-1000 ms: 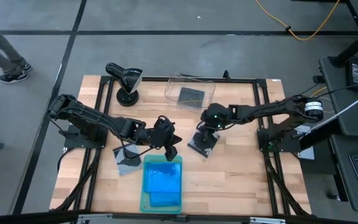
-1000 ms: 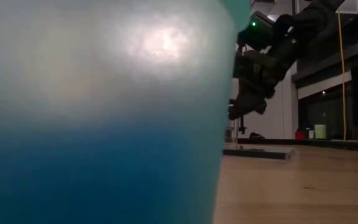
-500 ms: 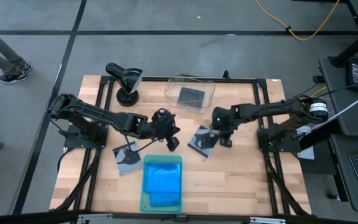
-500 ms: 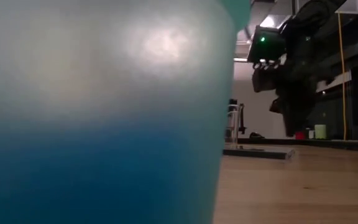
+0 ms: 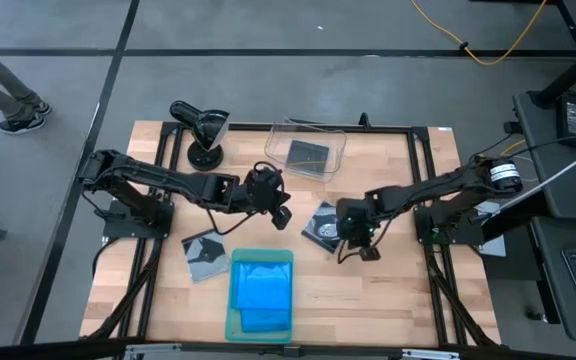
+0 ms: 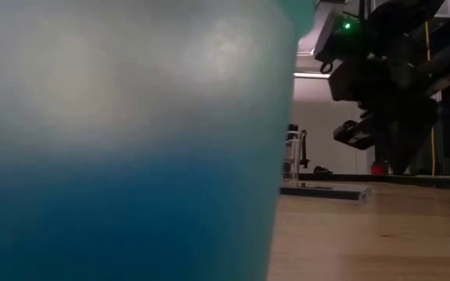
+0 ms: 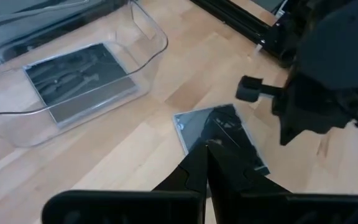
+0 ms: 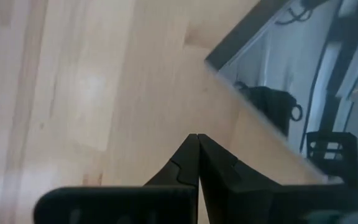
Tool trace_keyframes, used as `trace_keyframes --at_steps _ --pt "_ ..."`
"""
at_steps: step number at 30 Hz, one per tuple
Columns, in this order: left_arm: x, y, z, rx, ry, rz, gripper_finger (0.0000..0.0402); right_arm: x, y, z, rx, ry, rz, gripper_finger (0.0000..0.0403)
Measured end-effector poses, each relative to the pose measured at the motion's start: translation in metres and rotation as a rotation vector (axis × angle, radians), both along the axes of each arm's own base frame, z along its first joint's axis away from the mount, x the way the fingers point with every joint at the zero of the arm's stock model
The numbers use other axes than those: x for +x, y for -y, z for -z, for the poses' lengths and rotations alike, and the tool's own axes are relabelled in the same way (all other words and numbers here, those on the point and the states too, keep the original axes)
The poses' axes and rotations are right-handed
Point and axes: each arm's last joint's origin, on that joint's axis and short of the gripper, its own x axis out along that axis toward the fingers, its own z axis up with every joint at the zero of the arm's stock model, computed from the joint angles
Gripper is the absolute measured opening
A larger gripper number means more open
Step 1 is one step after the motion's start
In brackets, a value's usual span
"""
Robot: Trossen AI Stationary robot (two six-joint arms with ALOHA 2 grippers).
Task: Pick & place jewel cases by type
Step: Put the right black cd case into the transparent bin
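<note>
One dark grey jewel case (image 5: pixel 322 222) lies flat on the table between the arms; it also shows in the left wrist view (image 7: pixel 219 134) and low view (image 6: pixel 323 190). A second grey case (image 5: pixel 205 256) lies left of the pale green tray (image 5: pixel 234 300), which holds blue cases (image 5: pixel 261 292). A third dark case (image 5: pixel 305 153) lies in the clear bin (image 5: pixel 274 146). My left gripper (image 5: pixel 281 214) hovers shut, left of the middle case. My right gripper (image 5: pixel 355 245) is shut just right of and nearer than that case, over bare wood (image 8: pixel 197 144).
A black stand with a cone-shaped head (image 5: pixel 200 128) sits at the far left of the table. The tray's wall (image 6: pixel 123 140) blocks most of the low view. Bare wood lies right of the tray, along the near edge (image 5: pixel 368 300). A person's legs (image 5: pixel 3 90) show beyond the table.
My right gripper has left the middle grey case, first swinging toward the table's right and then toward the near edge, ending beside the case. My left gripper has drawn back from over the tray's far edge toward the far edge of the table.
</note>
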Motion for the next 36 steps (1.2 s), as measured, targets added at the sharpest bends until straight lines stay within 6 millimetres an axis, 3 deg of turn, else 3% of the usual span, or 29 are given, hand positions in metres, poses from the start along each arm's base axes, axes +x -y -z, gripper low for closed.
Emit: trace_keyframes --at_steps 12,22,36 --pt "0.0 0.007 0.0 -0.029 -0.007 0.066 0.0003 0.019 -0.002 0.031 0.025 -0.01 0.018 0.0009" --pt "0.0 0.01 0.0 -0.03 -0.007 0.075 0.0003 0.058 -0.002 0.028 0.018 0.07 0.007 0.0009" --pt "-0.001 0.015 0.0 -0.03 0.004 0.076 0.0003 0.1 0.026 0.037 0.023 0.113 0.034 0.0009"
